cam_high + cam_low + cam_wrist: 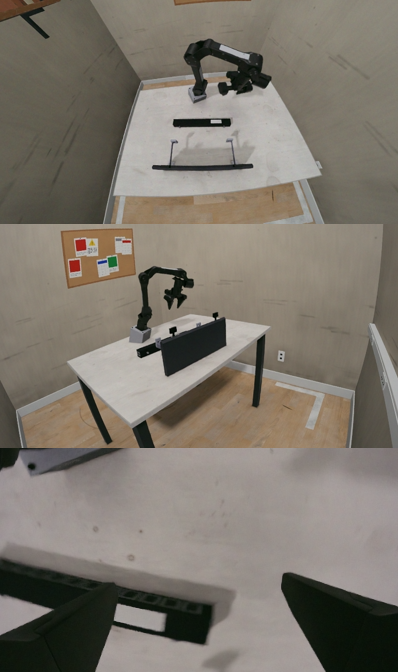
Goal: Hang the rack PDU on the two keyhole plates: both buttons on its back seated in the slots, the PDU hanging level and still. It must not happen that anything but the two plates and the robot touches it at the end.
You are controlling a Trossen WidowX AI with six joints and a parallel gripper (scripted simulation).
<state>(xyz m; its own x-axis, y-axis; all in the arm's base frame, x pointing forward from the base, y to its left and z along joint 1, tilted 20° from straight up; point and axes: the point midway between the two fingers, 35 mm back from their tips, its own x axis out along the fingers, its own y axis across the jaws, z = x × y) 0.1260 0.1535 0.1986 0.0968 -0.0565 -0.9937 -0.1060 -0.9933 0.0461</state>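
One black power strip [201, 122] lies flat mid-surface [278, 144], between the arm's base [192, 97] at the far edge and one upright dark panel [192, 346] nearer the front edge. Two grey keyhole plates [173, 141] stand on posts beside the panel. The hand [174, 303] hangs above the far edge, fully open, gripping nothing.

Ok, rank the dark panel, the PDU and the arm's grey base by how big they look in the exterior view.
1. Dark panel, clearly largest.
2. PDU, mostly hidden behind the panel, so its rank is unsure.
3. Grey base, similar to the PDU's visible part.
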